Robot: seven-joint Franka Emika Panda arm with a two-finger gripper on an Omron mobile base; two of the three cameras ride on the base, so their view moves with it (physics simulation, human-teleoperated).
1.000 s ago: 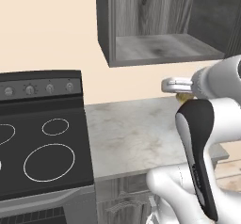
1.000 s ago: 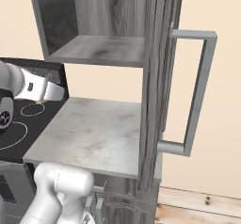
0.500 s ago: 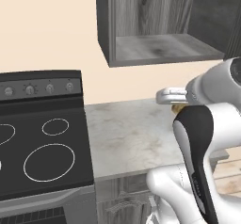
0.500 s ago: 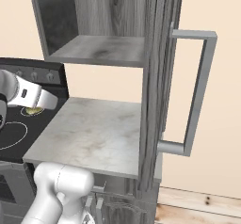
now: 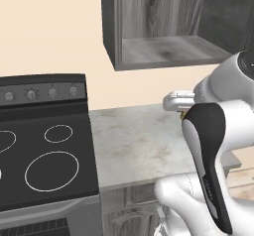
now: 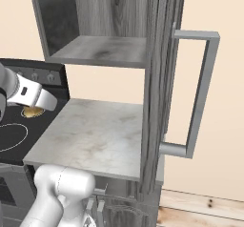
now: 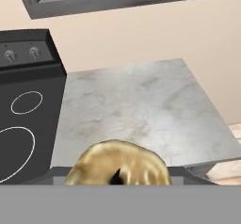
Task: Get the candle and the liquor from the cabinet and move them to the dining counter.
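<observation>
The claw [image 7: 116,177] grips a golden, lumpy object — apparently the candle [image 7: 117,165] — seen in the hand view with most of its lower part cut off. In the left base view the arm hides all but a yellow sliver [image 5: 181,115]; the right base view shows it [image 6: 32,111] over the stove [image 6: 12,130]. The open cabinet [image 5: 163,56] hangs above the marbled surface [image 5: 144,146], its door handle [image 6: 200,92] at right.

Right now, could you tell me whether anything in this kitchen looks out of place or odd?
Nothing is spilled or broken. The cabinet stands wide open with bare shelves, and the gripper carries a lumpy golden object above the worktop beside the stove.
</observation>
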